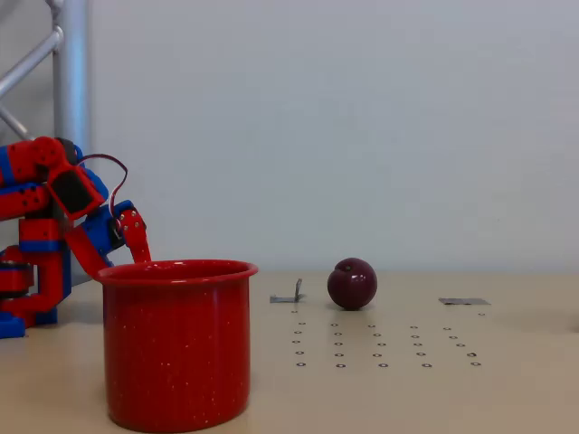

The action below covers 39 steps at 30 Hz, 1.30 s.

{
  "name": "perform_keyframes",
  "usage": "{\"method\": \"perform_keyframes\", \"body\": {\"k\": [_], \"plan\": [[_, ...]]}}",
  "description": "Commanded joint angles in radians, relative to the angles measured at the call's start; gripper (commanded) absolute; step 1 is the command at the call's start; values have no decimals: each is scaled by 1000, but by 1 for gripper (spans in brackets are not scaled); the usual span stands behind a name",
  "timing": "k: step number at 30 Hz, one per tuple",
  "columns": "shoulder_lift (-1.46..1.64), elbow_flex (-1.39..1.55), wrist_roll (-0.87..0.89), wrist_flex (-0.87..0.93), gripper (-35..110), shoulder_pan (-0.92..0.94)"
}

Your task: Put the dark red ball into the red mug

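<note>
The red mug (177,348) stands upright in the near left foreground of the fixed view, speckled white, its opening empty as far as I can see. Farther back and to the right, the dark red ball (352,284) rests alone on the table. My red-and-blue arm is folded at the far left behind the mug. My gripper (124,258) points down, well left of the ball. Its two red fingers (137,237) are shut together, and nothing is held. The fingertips are hidden behind the mug's rim.
A small metal bracket (288,296) lies left of the ball and a flat grey plate (463,301) lies to its right. A grid of small holes (380,344) marks the beige table (507,380). A metal truss (68,72) rises at the back left.
</note>
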Motion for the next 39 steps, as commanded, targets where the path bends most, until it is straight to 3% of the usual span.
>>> {"method": "perform_keyframes", "body": {"k": [1, 29, 32, 35, 39], "plan": [[74, 21, 9, -2, -2, 0], [14, 15, 6, -61, -2, 67], [-268, -86, -198, -215, -2, 114], [-538, -330, -482, -222, -2, 160], [-747, -603, -683, -216, -2, 204]]}}
